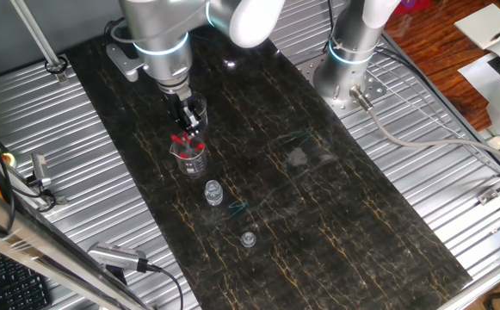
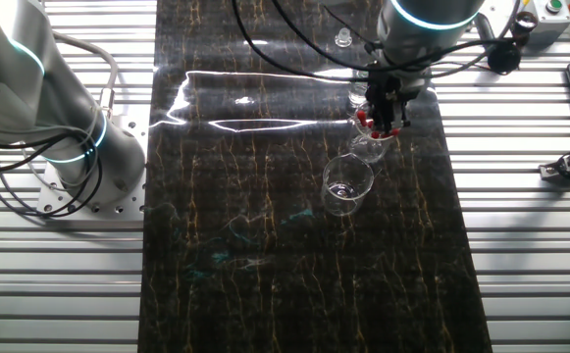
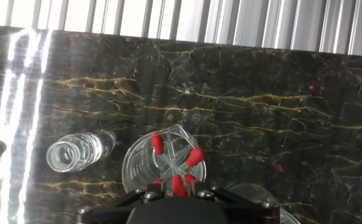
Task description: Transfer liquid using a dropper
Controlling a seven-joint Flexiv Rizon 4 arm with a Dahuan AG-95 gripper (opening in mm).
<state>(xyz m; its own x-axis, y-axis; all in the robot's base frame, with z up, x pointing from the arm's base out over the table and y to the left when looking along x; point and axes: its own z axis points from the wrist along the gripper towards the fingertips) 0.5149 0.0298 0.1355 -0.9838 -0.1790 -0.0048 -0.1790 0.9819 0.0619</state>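
Observation:
Several droppers with red rubber tops stand in a clear beaker [image 3: 140, 163], also seen in one fixed view [image 1: 188, 158] and the other fixed view [image 2: 366, 147]. My gripper [image 3: 176, 187] is directly above this beaker, and shows in both fixed views too [image 1: 187, 129] [image 2: 383, 126]. Its fingers stand on either side of one dropper's red top [image 3: 177, 182] with small gaps, so it looks open. Two more red tops [image 3: 157, 144] [image 3: 196, 155] lean on the beaker's far rim. A second clear beaker [image 2: 347, 184] [image 1: 197, 109] stands beside it.
A small clear vial [image 3: 75, 154] [image 1: 213, 193] [image 2: 358, 95] stands next to the dropper beaker, its small cap [image 1: 248, 238] [image 2: 342, 38] farther along. A second arm's base [image 1: 348, 69] is bolted at the dark mat's edge. Ribbed metal surrounds the mat.

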